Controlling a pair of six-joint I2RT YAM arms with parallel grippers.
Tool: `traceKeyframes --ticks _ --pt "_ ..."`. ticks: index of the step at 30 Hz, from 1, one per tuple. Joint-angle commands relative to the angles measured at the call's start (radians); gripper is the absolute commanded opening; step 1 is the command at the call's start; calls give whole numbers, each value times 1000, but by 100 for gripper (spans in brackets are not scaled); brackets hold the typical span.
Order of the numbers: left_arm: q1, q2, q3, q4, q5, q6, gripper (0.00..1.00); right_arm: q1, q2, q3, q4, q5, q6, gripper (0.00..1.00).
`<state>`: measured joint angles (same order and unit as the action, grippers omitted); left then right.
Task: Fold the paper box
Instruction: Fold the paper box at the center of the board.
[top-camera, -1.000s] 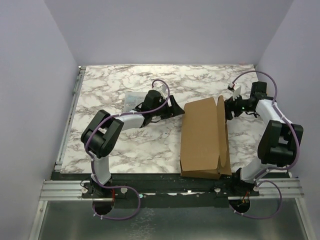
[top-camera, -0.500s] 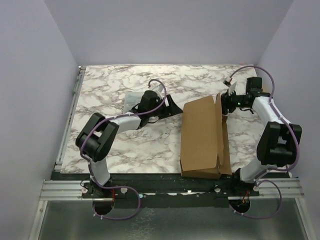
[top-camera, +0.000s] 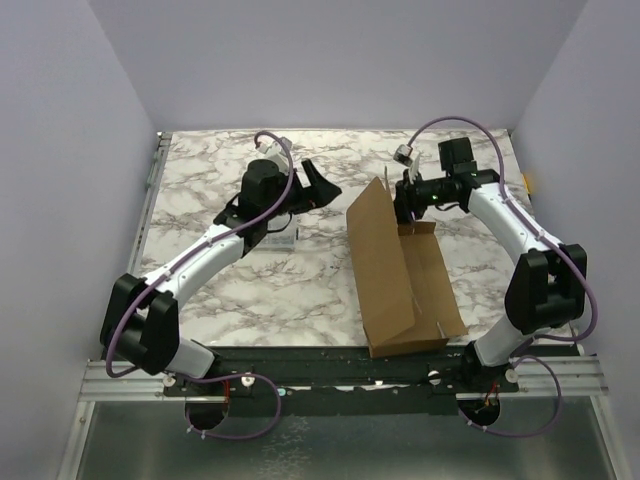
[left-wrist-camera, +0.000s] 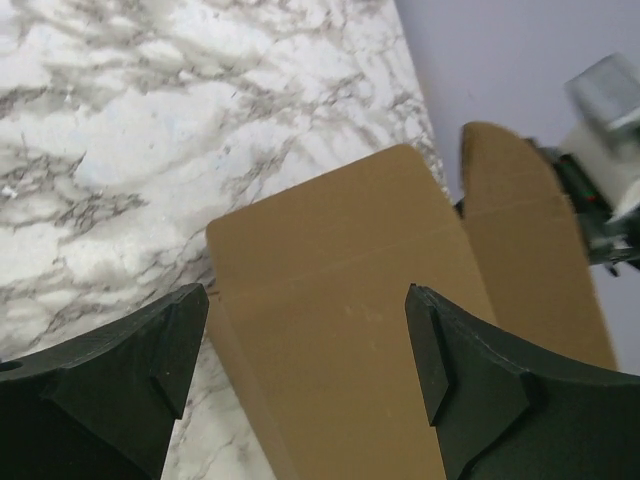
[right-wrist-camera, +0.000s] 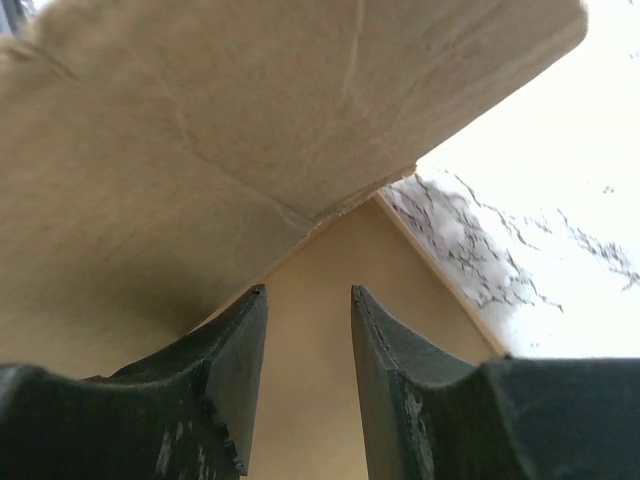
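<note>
1. Spanning mid-frame, marble table (top-camera: 200, 300), lavender walls (top-camera: 330, 60) around.
2. Centre-right: paper box (top-camera: 385, 265), one panel tilted up.
3. Wide-open, empty: left gripper (top-camera: 322, 183); right gripper (right-wrist-camera: 308, 295) at box's upper end, can't tell grip.

From above, the fingertips of the right gripper (top-camera: 408, 196) are screened by the raised flap of the paper box (top-camera: 385, 262); a grip cannot be confirmed. In the right wrist view the paper box is blurred and cropped. A small pale item (top-camera: 274, 239) is half covered by the left arm (top-camera: 210, 250) and not identified.
</note>
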<state>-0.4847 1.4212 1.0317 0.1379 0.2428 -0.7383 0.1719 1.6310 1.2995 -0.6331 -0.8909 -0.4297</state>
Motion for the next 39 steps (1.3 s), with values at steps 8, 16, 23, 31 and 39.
traceKeyframes --ticks 8,16,23,31,39 --pt "186 87 101 -136 28 -28 89 180 -13 30 -27 -36 65 43" --pt "228 486 501 -147 383 74 91 257 -8 -3 7 -57 59 44" --pt "177 760 840 -233 498 233 90 278 -8 -30 33 -44 41 44" --pt "101 971 1028 -345 546 399 88 323 -37 -91 78 32 27 44" --pt "2 1031 1039 -426 566 599 86 355 -48 -115 70 59 -3 44"
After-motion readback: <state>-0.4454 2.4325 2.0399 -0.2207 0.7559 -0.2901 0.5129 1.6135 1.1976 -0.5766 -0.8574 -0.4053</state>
